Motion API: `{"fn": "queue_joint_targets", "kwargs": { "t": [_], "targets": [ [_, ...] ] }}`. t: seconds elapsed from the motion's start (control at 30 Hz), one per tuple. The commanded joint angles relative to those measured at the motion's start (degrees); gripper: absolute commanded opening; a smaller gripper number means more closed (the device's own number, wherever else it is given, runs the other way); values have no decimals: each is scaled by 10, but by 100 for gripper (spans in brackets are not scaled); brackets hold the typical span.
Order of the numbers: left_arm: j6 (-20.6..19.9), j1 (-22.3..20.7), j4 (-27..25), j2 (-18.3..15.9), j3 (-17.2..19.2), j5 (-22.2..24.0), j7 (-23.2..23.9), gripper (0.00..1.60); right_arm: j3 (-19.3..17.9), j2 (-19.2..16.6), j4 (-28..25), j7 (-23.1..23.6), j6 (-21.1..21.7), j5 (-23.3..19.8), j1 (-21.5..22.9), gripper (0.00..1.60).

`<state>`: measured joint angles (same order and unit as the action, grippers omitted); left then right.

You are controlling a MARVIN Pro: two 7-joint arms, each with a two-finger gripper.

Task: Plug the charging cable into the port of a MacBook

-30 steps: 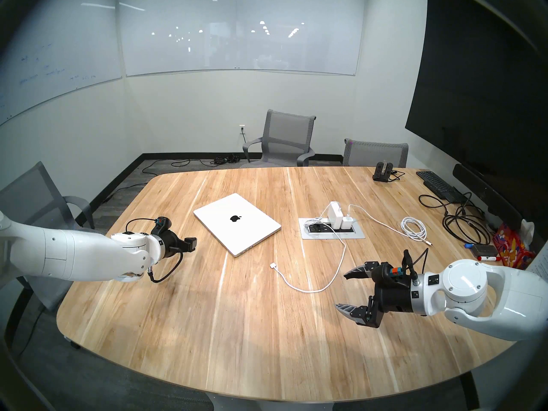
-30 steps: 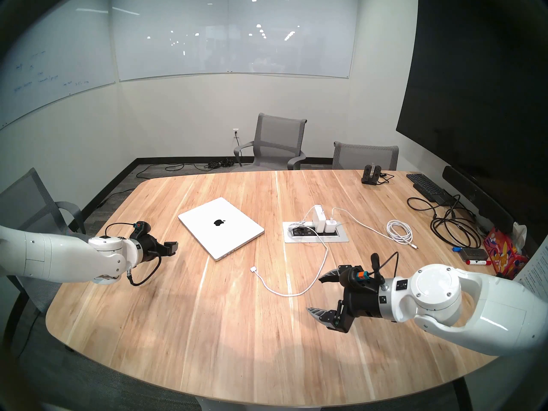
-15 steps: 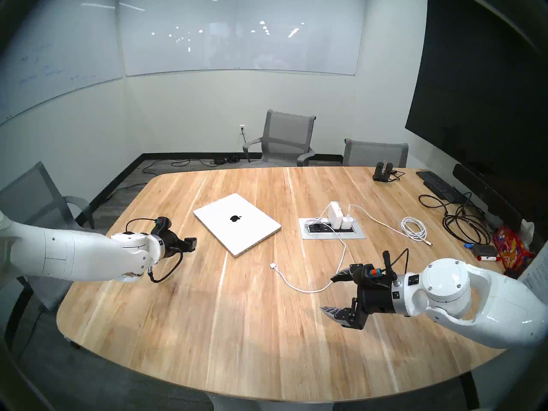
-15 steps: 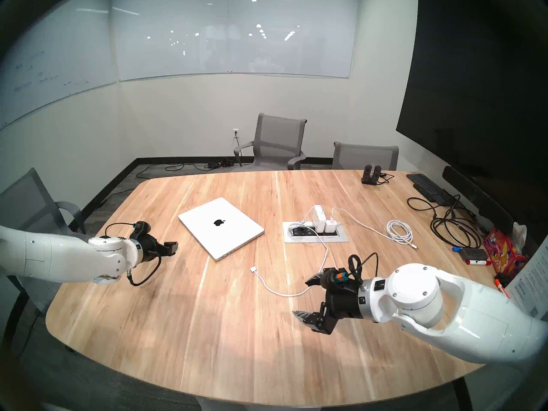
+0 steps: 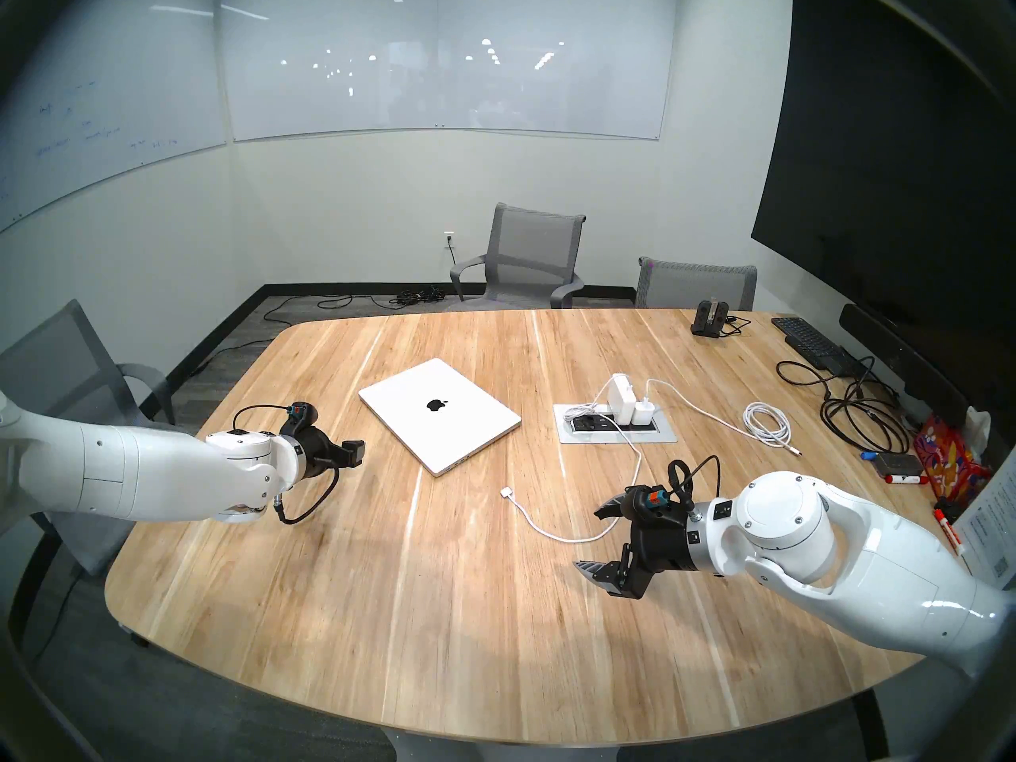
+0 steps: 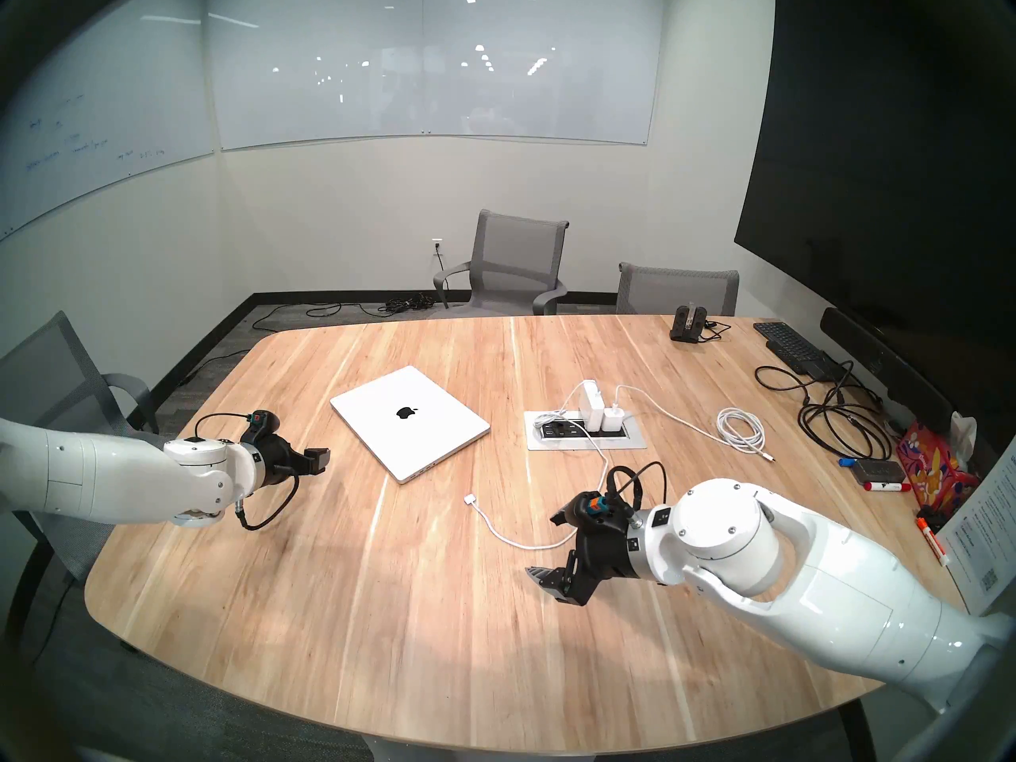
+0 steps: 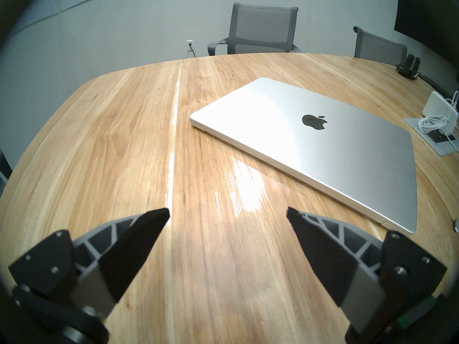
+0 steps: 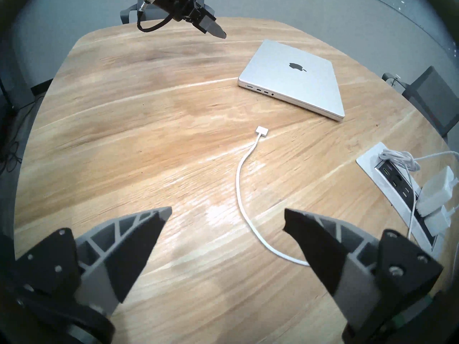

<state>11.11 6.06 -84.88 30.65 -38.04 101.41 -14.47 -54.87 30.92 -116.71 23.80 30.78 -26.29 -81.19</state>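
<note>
Your right pincer (image 8: pixel 227 213) hangs wide, empty, over the cable (image 8: pixel 239 187) loop, apparently placed for a grasp near the plug (image 8: pixel 261 131). Your left pincer (image 7: pixel 228 213), also wide and empty, waits beside the MacBook (image 5: pixel 440 414). Plug: small, flat, white, on the tabletop (image 5: pixel 385 607), near the closed silver MacBook's port edge, unconnected.

Glossy white arms (image 5: pixel 824 552) end in black wrists with looping black cables (image 5: pixel 308 502) and grey-ribbed fingers (image 8: pixel 129 226).
</note>
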Motion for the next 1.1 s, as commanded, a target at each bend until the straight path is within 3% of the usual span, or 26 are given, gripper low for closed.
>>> {"fn": "queue_joint_targets", "kwargs": {
  "t": [0.0,0.47,1.07],
  "targets": [
    [2,-8,0,1,6,0,0,160,6,46,9,5,15,14,49,160],
    [2,-8,0,1,6,0,0,160,39,106,43,9,56,45,88,160],
    [2,-8,0,1,6,0,0,160,54,150,66,-2,86,63,107,160]
  ]
}}
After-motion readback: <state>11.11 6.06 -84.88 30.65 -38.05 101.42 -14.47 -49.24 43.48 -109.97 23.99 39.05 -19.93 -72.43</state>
